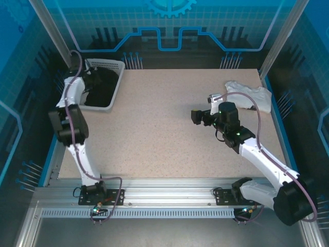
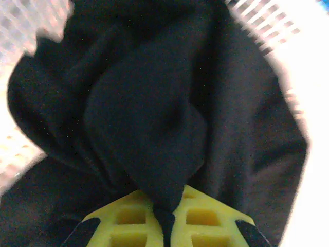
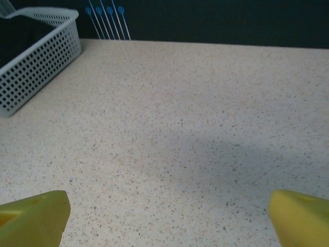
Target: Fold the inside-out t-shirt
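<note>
The t-shirt (image 2: 154, 103) lies bunched in the basket (image 1: 115, 66), far left. The left gripper (image 2: 165, 221) pinches a fold of it; the right gripper (image 3: 167, 216) hangs wide open. Soft, light cloth will likely sag, so shoulder seams look best to hold.

Black t-shirt (image 2: 154, 103), white basket (image 3: 36, 62) with grid-pattern holes, beige table (image 3: 195, 128) with fine dark speckles, white garment (image 1: 252, 95).
</note>
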